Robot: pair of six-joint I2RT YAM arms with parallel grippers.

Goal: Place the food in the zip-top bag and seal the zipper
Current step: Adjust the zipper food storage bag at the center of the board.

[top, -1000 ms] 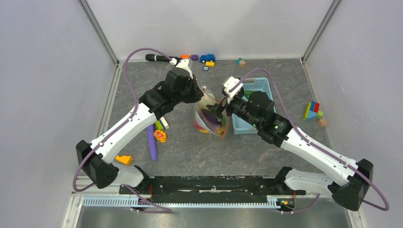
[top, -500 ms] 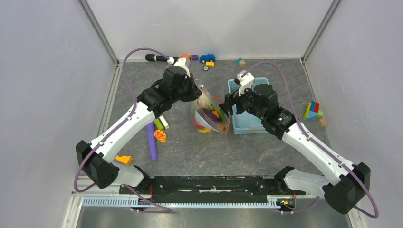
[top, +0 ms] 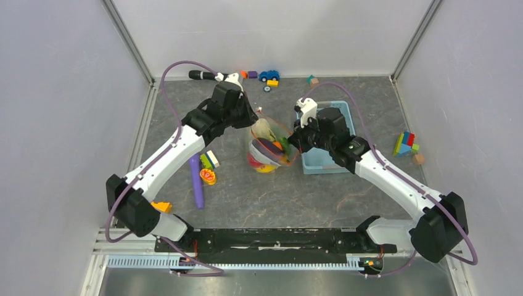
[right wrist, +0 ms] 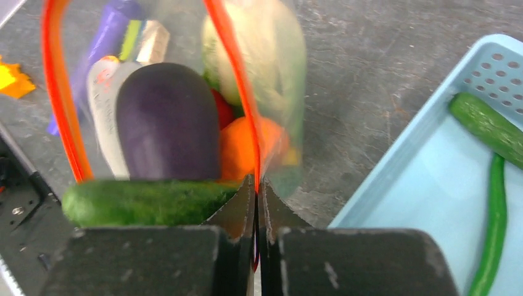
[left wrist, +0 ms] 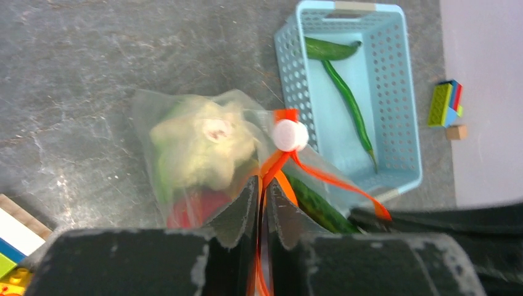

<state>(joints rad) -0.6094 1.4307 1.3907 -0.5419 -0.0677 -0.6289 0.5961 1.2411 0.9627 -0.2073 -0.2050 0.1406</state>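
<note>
The zip-top bag stands mid-table, its mouth held wide between both grippers. Inside lie the food pieces: a pale cabbage, a purple eggplant, a cucumber, an orange piece and a red piece. The orange-red zipper runs round the mouth, with a white slider at one end. My left gripper pinches the zipper at the bag's far-left rim. At the right rim, my right gripper is shut on the same strip.
A light blue basket with long green pods sits right of the bag, close to my right arm. A purple stick and small toys lie left of the bag. Blocks and a car sit further off.
My right gripper came down, open, at the bag's mouth and shut on the right rim. The left arm shifted slightly back, still on the zipper.
</note>
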